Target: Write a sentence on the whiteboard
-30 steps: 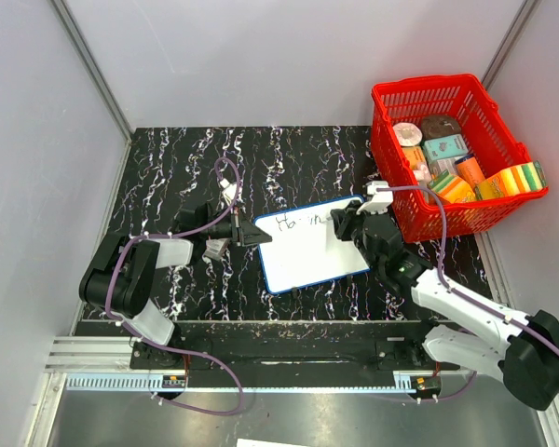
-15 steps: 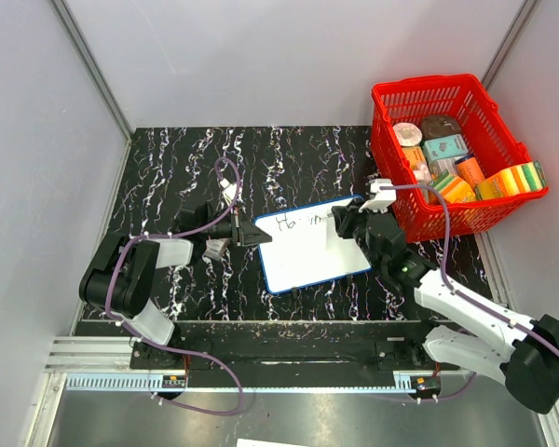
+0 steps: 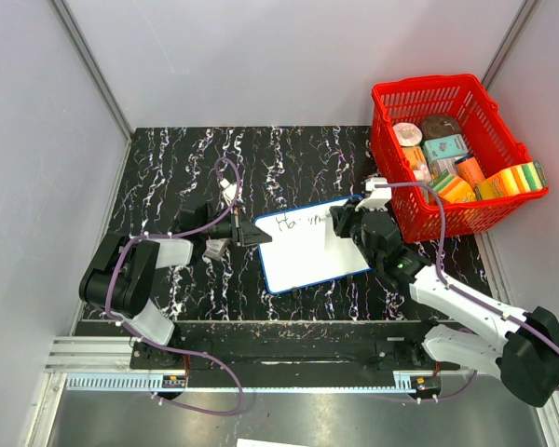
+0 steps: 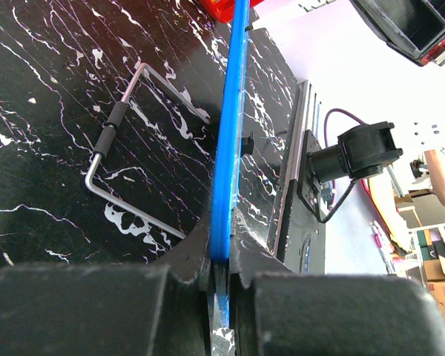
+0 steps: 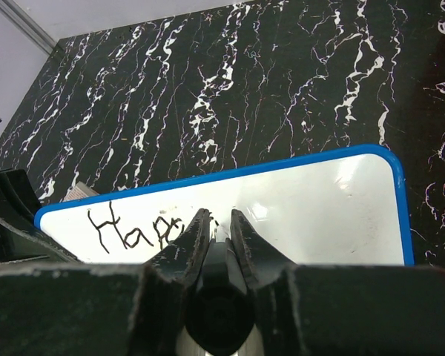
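Judging by the board, the writing is begun but far from finished. Nearest the bases, the left gripper (image 3: 253, 235) reaches to the 9 o'clock edge of the whiteboard (image 3: 312, 250). Its wrist view shows the fingers (image 4: 170, 297) pinching the thin blue rim edge-on, holding the board up above the tabletop (image 3: 177, 168).

The right gripper (image 3: 347, 223) comes in from 5 o'clock and hangs over the board's 2 o'clock part. Its fingers are pressed snugly round the barrel of a marker (image 5: 218, 300). The tip is hidden between them, so I cannot tell whether it touches the surface.

The whiteboard is held up over the middle of the tabletop, its right end turned a little farther away. The sentence (image 5: 133, 231) runs along the top edge only. "Hap" reads clearly at 10 o'clock, later letters vanish behind the fingers, and the overhead view shows a few more faint strokes to the right. The lower half is bare white, so I judge about a word is down, with most of the line and any second line left.

Beyond, at 2 o'clock, the red basket (image 3: 429, 88) of packets sits just beside the board's corner.
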`<control>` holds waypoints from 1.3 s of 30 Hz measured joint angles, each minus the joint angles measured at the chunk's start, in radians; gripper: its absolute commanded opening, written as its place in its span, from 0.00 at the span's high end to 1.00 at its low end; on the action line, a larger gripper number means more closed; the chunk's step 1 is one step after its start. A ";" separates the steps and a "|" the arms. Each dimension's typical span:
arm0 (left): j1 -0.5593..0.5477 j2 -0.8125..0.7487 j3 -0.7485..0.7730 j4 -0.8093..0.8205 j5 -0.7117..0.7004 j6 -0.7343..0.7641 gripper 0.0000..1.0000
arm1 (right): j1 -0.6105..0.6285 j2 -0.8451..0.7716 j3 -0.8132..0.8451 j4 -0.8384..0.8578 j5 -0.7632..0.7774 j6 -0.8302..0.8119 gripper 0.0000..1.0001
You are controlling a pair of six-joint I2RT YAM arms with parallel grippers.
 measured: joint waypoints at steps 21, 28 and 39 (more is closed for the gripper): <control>0.000 0.000 0.000 -0.001 0.000 0.000 1.00 | -0.016 -0.007 0.003 -0.006 0.053 0.000 1.00; 0.000 0.000 0.000 -0.001 0.000 -0.001 1.00 | -0.021 0.006 0.018 -0.007 0.052 0.000 1.00; 0.000 0.000 0.000 -0.004 0.000 -0.005 1.00 | -0.022 0.021 0.025 0.010 0.039 0.001 1.00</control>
